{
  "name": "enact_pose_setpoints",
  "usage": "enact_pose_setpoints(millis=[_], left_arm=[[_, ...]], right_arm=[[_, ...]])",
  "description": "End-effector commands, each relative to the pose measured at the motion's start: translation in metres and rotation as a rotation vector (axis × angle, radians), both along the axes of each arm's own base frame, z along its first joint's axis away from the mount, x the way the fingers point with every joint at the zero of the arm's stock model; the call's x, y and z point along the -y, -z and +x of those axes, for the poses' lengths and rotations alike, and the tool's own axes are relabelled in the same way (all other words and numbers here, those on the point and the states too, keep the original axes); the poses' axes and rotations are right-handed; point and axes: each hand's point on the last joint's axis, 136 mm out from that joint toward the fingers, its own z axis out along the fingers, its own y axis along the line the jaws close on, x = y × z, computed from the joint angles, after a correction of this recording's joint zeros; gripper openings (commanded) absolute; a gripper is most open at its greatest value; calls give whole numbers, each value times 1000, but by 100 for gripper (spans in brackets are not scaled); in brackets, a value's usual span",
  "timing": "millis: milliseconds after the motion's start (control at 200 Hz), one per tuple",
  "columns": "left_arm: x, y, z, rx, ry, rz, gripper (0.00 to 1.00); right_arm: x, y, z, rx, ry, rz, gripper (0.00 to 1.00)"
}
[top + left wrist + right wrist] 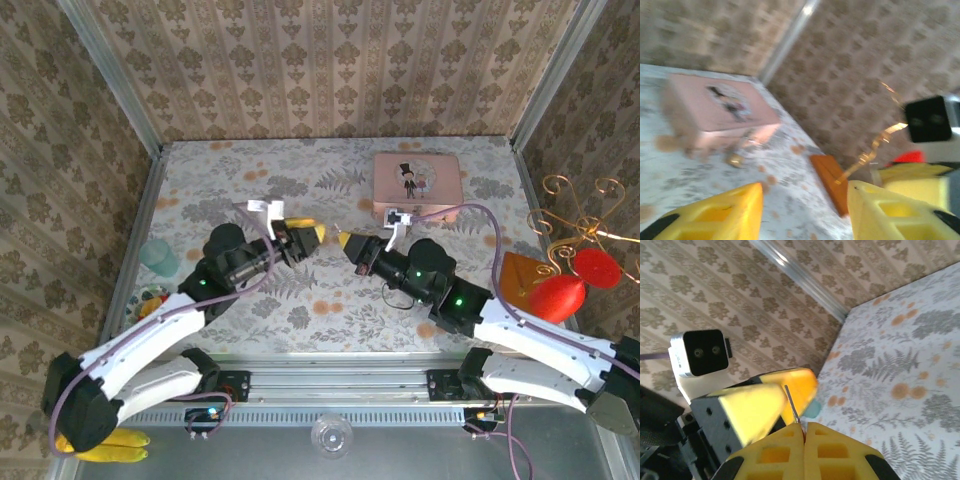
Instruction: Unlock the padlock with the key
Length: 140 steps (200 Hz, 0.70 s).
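Patterned wallpaper closes in a floral surface [300, 300], with a pink tin [417, 185] towards the back right. From the top view I have both arms reaching into the middle, tips almost facing each other.

My right hand [804, 429] is pinched fully together on the key [791, 402]. On its wrist camera the thin dark blade sticks up out of the seam between the yellow pads, leaning slightly. My left hand [805, 212] is about half open and carries nothing. It sits just beside the key's tip.

The padlock [735, 160] lies on the surface right at the front of the tin, as the left wrist camera shows. That picture is blurred, so I cannot tell which way its keyhole faces.

As I judge it, the key is secured and the padlock is not yet held. To do this well I'd send the left hand over to the tin and close it across the brass body. The shackle and the keyhole end should be left free. Then I'd lift the padlock and turn the keyhole towards the right hand. The key grip looks shallow, so I'd line up the blade before pushing, and go slowly in case it twists.
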Motion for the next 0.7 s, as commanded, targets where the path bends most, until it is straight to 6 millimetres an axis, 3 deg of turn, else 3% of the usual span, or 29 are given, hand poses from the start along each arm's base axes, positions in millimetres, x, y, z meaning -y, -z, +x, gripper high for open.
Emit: enact_pose_setpoints(millis=[0,95,205,310,580,695], left_arm=[[-53,33,39,-120,-278,150,51],[-71,58,56,-223,-354,235,51],[-58,79,70,-253,-352,354,53],[-23,92,81,-239,-283,404,55],[89,128,95,-162,-66,511,57],[132,154,102,-153,11,556,58]], right_arm=[[31,3,2,-31,123,-212,0],[57,-14,0,-14,203,-323,0],[84,-38,-4,26,277,-414,0],[112,-57,-9,63,349,-470,0],[171,-92,-36,171,448,-493,0],[195,-102,-50,197,478,-465,0]])
